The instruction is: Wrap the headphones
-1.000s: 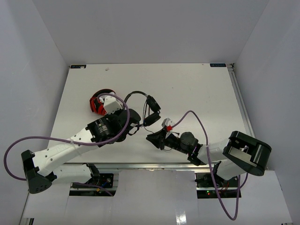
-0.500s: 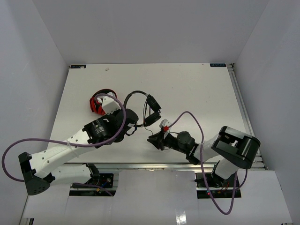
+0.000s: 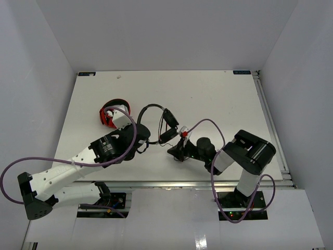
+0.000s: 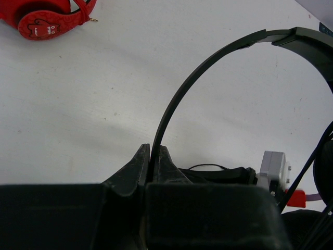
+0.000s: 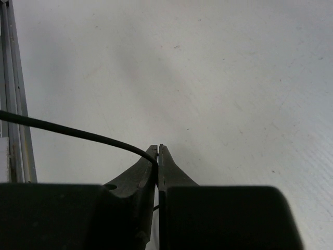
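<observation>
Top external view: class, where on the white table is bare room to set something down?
Bare: the far strip of the flat white table beyond both headsets, and its right side up to the metal edge rail. Crowded: centre-left, where the small black on-ear headphones, the red-and-black headphones, the left tool and the right tool bunch together.

Black headphones (image 3: 169,115), thin headband arched

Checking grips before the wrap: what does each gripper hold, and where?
Left gripper pinches the headphones by the headband; right gripper pinches their thin cable.
</observation>
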